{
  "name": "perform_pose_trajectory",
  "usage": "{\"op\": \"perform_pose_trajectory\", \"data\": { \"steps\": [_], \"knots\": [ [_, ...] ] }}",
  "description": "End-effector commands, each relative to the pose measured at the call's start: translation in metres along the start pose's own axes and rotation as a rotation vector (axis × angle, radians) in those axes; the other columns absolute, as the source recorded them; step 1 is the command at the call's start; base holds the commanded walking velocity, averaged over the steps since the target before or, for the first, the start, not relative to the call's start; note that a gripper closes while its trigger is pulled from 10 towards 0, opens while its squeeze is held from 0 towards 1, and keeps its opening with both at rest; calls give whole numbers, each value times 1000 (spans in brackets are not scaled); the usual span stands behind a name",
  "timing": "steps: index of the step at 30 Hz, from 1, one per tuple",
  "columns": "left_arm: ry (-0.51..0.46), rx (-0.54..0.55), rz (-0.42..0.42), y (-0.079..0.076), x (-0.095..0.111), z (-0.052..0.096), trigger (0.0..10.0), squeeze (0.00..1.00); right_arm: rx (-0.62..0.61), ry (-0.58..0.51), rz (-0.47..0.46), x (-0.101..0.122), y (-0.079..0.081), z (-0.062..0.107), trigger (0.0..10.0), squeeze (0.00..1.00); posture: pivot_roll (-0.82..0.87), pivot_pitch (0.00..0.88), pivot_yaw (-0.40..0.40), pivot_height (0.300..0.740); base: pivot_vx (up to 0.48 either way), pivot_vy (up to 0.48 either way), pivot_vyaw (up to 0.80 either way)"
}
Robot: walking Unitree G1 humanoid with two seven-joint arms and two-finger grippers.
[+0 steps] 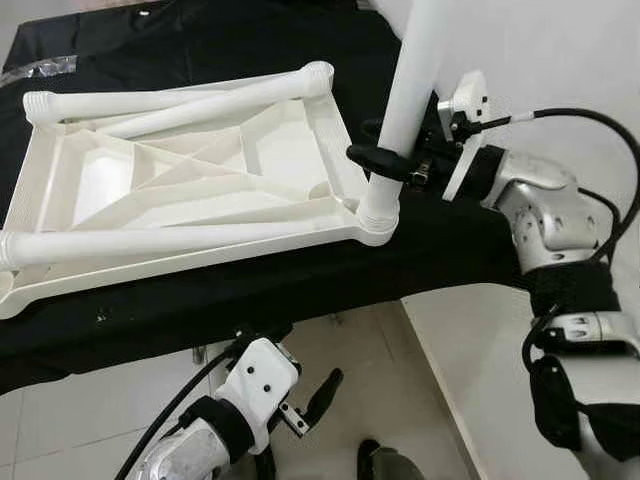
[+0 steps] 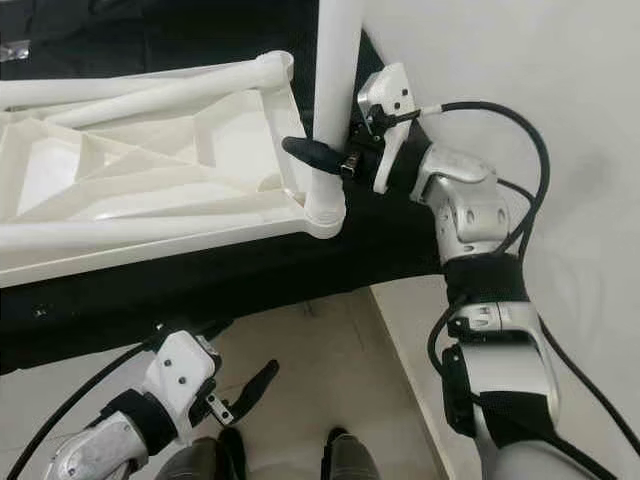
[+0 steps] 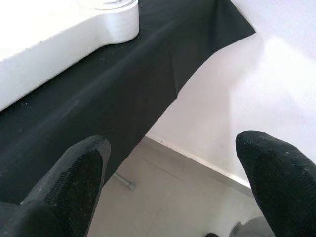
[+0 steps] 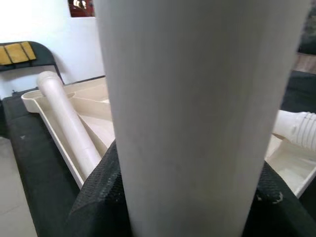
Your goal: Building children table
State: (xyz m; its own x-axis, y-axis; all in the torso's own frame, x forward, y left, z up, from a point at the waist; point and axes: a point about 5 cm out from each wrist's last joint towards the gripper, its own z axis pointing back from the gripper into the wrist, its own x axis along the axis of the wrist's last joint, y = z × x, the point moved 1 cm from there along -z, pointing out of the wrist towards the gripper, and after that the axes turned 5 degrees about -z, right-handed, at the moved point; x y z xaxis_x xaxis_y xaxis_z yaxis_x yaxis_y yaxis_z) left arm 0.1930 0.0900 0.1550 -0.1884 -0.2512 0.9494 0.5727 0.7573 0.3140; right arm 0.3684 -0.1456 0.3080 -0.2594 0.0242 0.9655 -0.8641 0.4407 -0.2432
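Right gripper [image 1: 392, 160] clamped around upright white leg [image 1: 410, 100], low on the tube, just above the corner socket [image 1: 378, 215] of the tabletop [image 1: 180, 180]. Black fingers [image 4: 98, 192] wrapped both sides of the tube in the right wrist view. Low grip likely chosen for torque and alignment while unfolding the leg. Leg stood near vertical, base in the socket; how far seated could not be told.

Tabletop lay upside down, ribbed underside up, so the legs unfolded upward. Three more legs [image 1: 170, 105] lay folded in across the underside, each joined at its own corner. Judged early: one leg of four being unfolded.

Left gripper [image 1: 305, 400] hung just off the bench edge, spread open, holding nothing. Fingertips [image 3: 79, 173] apart in the left wrist view, aimed at the cloth edge and floor. Probably idle, not bracing the top, so the top could shift under twisting.

Work surface covered in black cloth [image 1: 250, 290] draping over the front edge. Light tiled floor [image 1: 100, 420] below, plain white wall [image 1: 560, 60] on the right. Crinkled clear plastic [image 1: 40, 68] at the far left of the cloth.
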Motion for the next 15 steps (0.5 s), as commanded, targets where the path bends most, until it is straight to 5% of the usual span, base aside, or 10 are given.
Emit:
{"op": "perform_pose_trajectory", "data": {
  "steps": [1, 8, 10, 11, 12, 14, 15],
  "knots": [
    [18, 1, 2, -2, -2, 4, 10000, 0, 50, 63, -29, -19, 5, -4, 0, 0, 44, 308, -8, 740, 0, 0, 0],
    [18, 4, 3, -2, -2, 4, 10000, 0, -173, 191, -29, -46, 0, 0, 0, 0, 32, 307, -32, 740, 0, 0, 0],
    [19, 11, 4, -3, -2, 6, 10000, 0, -635, 255, -53, -71, 7, 6, 0, 0, 27, 313, -39, 740, 0, 0, 0],
    [19, 11, 4, -3, -2, 6, 10000, 0, -635, 255, -53, -71, 7, 6, 0, 0, 27, 313, -39, 740, 0, 0, 0],
    [19, 16, 4, -2, -2, 5, 10000, 0, -798, 294, -11, -79, 26, 14, 0, 0, 28, 319, -30, 740, 0, 0, 0],
    [19, 16, 4, -2, -2, 5, 10000, 0, -798, 294, -11, -79, 26, 14, 0, 0, 28, 319, -30, 740, 0, 0, 0],
    [19, 18, 4, -1, -2, 5, 10000, 0, -871, 314, -38, -85, 48, 14, 0, 0, 18, 321, -21, 740, 0, 0, 0]
  ]
}}
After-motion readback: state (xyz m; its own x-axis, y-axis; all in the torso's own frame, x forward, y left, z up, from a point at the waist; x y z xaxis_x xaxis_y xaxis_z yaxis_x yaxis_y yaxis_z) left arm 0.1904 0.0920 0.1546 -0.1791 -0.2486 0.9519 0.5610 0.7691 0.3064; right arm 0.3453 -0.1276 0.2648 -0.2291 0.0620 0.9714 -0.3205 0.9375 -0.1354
